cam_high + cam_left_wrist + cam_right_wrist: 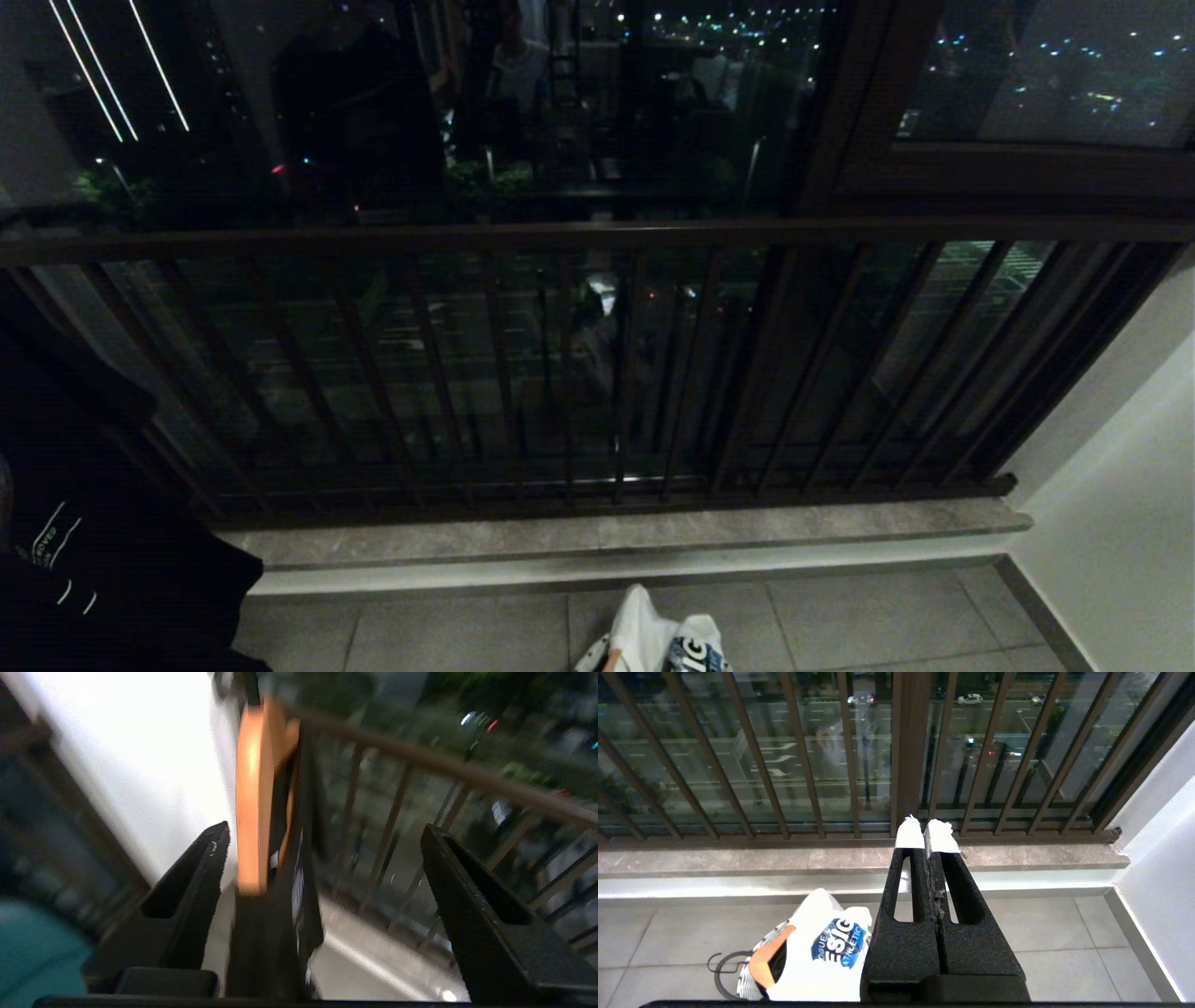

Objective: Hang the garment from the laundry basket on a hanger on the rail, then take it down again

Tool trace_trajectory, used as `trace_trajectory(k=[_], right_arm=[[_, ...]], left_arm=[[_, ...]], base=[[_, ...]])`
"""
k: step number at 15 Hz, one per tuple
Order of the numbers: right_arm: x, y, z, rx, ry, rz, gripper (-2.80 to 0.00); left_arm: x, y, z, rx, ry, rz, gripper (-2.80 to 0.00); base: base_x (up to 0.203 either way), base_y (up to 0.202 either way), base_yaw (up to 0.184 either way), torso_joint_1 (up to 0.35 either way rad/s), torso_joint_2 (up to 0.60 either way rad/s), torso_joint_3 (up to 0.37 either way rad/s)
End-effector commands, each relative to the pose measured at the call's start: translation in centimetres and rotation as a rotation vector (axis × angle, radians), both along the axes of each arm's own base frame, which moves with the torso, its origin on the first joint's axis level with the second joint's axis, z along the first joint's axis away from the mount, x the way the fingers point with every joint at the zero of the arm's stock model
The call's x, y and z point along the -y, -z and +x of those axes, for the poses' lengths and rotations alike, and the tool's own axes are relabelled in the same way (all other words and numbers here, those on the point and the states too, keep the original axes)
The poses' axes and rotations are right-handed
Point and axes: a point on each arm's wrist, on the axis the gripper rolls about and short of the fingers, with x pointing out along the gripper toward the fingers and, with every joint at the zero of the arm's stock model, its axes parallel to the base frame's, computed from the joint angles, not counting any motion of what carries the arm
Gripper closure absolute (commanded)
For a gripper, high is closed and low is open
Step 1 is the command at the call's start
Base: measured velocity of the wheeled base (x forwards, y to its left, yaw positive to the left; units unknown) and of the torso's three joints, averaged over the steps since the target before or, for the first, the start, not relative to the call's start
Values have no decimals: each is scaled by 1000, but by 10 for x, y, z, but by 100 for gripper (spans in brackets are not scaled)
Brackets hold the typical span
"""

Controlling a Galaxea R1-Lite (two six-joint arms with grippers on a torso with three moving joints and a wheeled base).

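A black garment [273, 924] with white print hangs on an orange hanger [252, 798]. It shows close up in the left wrist view, and as a dark shape at the far left of the head view [103, 541]. My left gripper [325, 829] is open wide around it, and neither of its fingers [191, 891] presses on the cloth. What the hanger hangs from is out of view above. A thin dark hoop, the laundry basket [720, 983], lies on the floor. My right gripper [927, 833] is shut and empty, high over the floor tiles.
A white garment with a blue logo [822, 952] lies on the floor over an orange hanger [761, 961], by the hoop; it also shows in the head view [653, 639]. A dark balcony railing [597, 238] with vertical bars stands ahead above a stone sill [616, 537]. A white wall [1120, 504] closes the right.
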Motion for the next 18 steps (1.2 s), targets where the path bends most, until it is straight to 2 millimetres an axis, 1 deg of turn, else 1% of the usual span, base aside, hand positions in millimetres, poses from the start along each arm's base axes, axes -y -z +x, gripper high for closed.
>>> trace_trajectory(k=[1, 4, 6, 9, 13, 16, 17, 18], right_arm=[[0, 0, 0, 1, 0, -1, 0], [0, 0, 0, 1, 0, -1, 0], [0, 0, 0, 1, 0, -1, 0], [0, 0, 0, 1, 0, -1, 0], [0, 0, 0, 1, 0, -1, 0], [0, 0, 0, 1, 0, -1, 0], [0, 0, 0, 1, 0, -1, 0], [0, 0, 0, 1, 0, -1, 0]], left_arm=[[-8, 0, 10, -39, -28, -29, -280], [-21, 3, 23, -75, -100, -53, -280], [-29, 3, 24, -75, -158, -68, -280], [-27, 1, 21, -50, -160, -74, -280], [-42, 8, 39, -99, -158, -110, -280], [-45, 8, 43, -95, -107, -119, -280], [-46, 10, 45, -104, -108, -126, 0], [-48, 13, 47, -114, -107, -134, 0]], base=[[0, 0, 0, 0, 0, 0], [0, 0, 0, 0, 0, 0], [0, 0, 0, 0, 0, 0], [0, 0, 0, 0, 0, 0], [0, 0, 0, 0, 0, 0], [0, 0, 0, 0, 0, 0], [0, 0, 0, 0, 0, 0], [0, 0, 0, 0, 0, 0]])
